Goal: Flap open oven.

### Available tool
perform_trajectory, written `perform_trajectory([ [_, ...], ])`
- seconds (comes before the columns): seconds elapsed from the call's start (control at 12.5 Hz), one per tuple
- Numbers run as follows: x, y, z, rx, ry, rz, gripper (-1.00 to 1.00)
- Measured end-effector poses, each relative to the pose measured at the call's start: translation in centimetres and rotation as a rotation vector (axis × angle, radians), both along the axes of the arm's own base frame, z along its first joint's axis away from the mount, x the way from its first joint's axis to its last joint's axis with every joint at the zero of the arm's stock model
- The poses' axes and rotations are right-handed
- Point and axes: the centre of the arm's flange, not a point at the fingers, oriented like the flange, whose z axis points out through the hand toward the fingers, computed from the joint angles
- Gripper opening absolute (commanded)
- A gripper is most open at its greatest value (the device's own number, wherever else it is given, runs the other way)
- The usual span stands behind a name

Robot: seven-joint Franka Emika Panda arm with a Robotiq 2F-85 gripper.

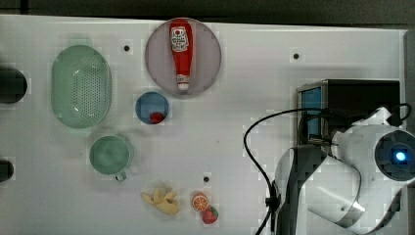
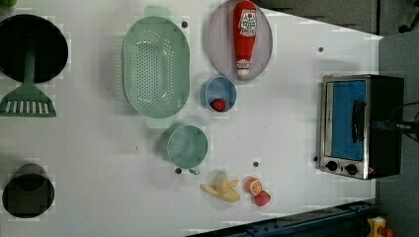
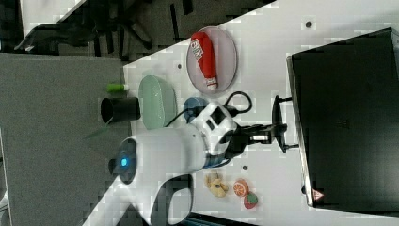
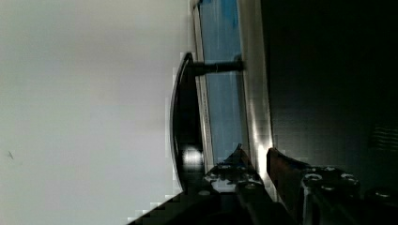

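At the top view's right edge of the white table [image 1: 244, 63] stands the oven [image 1: 350, 105], its blue glass door facing the top view's left, with the white robot arm [image 1: 342, 181] partly covering it from below.

In the left view the oven [image 2: 360, 126] sits at the left view's right, door shut, black bar handle [image 2: 356, 121] across the glass and two knobs [image 2: 341, 168] beneath.

In the right view the gripper [image 3: 281, 129] reaches the handle [image 3: 277, 123] at the oven's front.

In the wrist view the fingers [image 4: 234, 161] sit at the handle [image 4: 180, 126]; whether they are clenched or released I cannot tell.
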Motion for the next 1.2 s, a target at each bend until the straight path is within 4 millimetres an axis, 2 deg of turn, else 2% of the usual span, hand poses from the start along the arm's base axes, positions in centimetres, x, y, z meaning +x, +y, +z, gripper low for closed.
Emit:
perform_trajectory([
  [0.16,-0.1,0.0,-2.1,0.002,0.021,0.007,-0.65],
  [0.4,0.0,0.0,-4.0,0.001,0.038,0.008,-0.65],
  [0.96,0.6,0.9,-5.2,-0.005,0.034,0.027,-0.65],
  [1.2,1.0,2.4,-5.6,-0.054,0.068,0.081,-0.65],
])
